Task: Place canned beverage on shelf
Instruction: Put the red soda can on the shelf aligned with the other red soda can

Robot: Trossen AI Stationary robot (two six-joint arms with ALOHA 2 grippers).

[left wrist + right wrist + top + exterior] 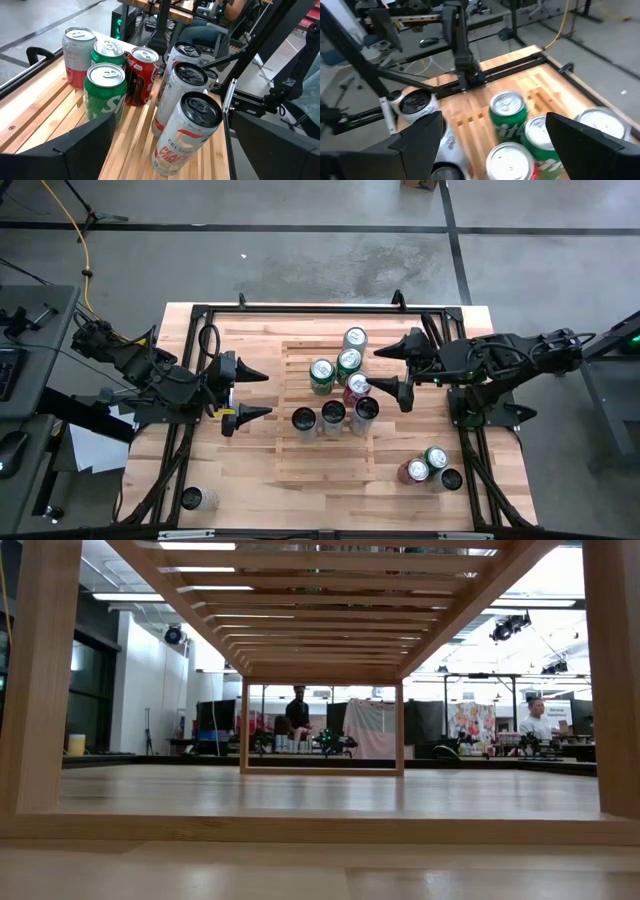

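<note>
The left gripper (pixel 252 393) hangs with its fingers spread and nothing between them, at about nine o'clock of the shelf (pixel 300 455), just off its edge and pointing toward the cans. The right gripper (pixel 392 368) is likewise spread and empty, at about two o'clock of the shelf, its fingertips near the red can (pixel 357 387) and the green can (pixel 348 362). On the slats stands a cluster of seven cans: a pale can (pixel 354 339) at twelve o'clock, a second green can (pixel 321 375) beside the first, and three dark-topped cans (pixel 332 415) in a row toward six o'clock. In the left wrist view the nearest is a tall white can (pixel 186 134). Off the shelf, three more cans (pixel 428 467) sit on the table (pixel 190 460) at about four o'clock, and a lone can (pixel 195 499) at about eight o'clock. The low view looks under the shelf frame (pixel 30 690) to people (pixel 298 712) far behind
</note>
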